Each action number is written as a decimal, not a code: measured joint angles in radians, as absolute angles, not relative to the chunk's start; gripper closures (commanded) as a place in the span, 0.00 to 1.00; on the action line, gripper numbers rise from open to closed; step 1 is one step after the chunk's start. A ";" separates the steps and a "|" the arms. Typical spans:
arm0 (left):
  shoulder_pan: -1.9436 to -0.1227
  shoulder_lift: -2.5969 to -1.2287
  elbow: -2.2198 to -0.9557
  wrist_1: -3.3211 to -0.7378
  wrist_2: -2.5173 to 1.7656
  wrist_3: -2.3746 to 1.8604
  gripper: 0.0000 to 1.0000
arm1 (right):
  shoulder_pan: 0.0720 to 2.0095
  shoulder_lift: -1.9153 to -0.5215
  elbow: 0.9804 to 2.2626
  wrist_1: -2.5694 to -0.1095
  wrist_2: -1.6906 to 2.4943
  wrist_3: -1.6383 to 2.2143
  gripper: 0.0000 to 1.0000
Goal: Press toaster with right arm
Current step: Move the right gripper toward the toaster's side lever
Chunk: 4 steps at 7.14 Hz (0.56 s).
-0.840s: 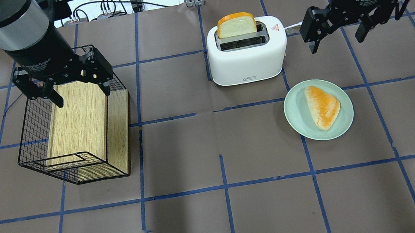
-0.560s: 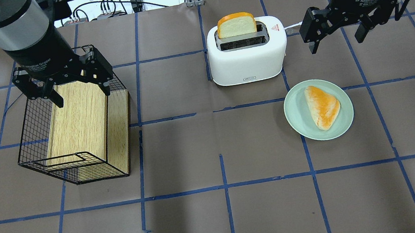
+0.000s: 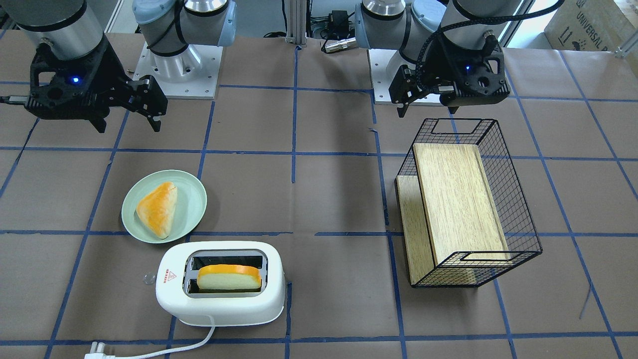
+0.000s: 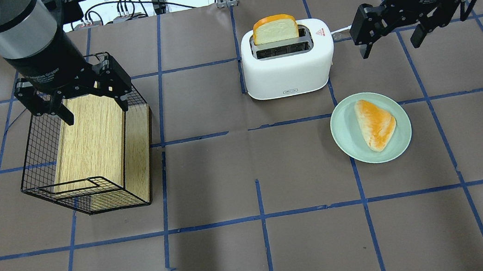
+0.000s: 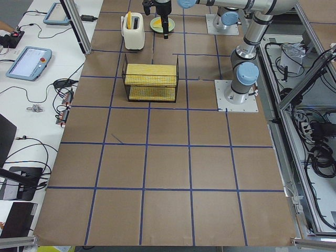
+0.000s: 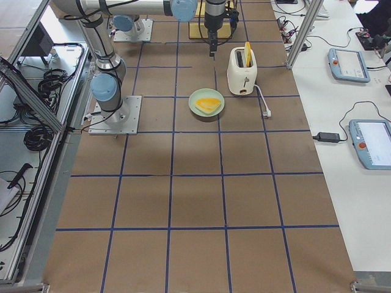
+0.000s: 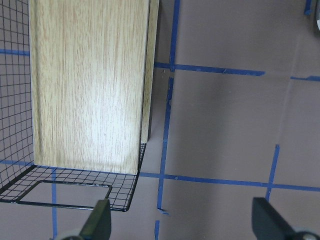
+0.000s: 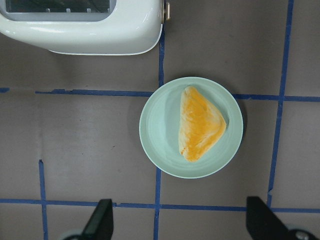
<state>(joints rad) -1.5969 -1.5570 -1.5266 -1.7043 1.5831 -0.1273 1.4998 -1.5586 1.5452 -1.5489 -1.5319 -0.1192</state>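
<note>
The white two-slot toaster [image 4: 289,71] stands at the far middle of the table with a slice of bread [image 4: 275,28] upright in its far slot. It also shows in the front view [image 3: 219,299] and at the top of the right wrist view [image 8: 90,35]. My right gripper [image 4: 389,45] is open and empty. It hangs above the table to the right of the toaster, apart from it, and beyond the green plate [image 4: 345,140]. My left gripper [image 4: 96,110] is open and empty over the wire basket [image 4: 38,148].
The green plate holds a triangular pastry [image 4: 375,123] just in front of the toaster's right end. The toaster's white cord and plug [image 3: 94,356] trail on the far side. The wire basket holds a wooden board [image 4: 90,141] at the left.
My right gripper has shifted slightly towards the far side of the table, still open. The left arm, the toaster and the plate have not moved.
</note>
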 measured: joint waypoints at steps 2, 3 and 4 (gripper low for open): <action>-1.597 -1.557 -1.527 -1.704 1.583 -0.127 0.00 | 1.396 -1.514 1.524 -1.564 -1.392 -0.249 0.97; -1.597 -1.557 -1.527 -1.704 1.583 -0.127 0.00 | 1.348 -1.480 1.498 -1.562 -1.327 -0.312 0.97; -1.597 -1.557 -1.527 -1.704 1.583 -0.127 0.00 | 1.320 -1.441 1.473 -1.562 -1.266 -0.351 0.97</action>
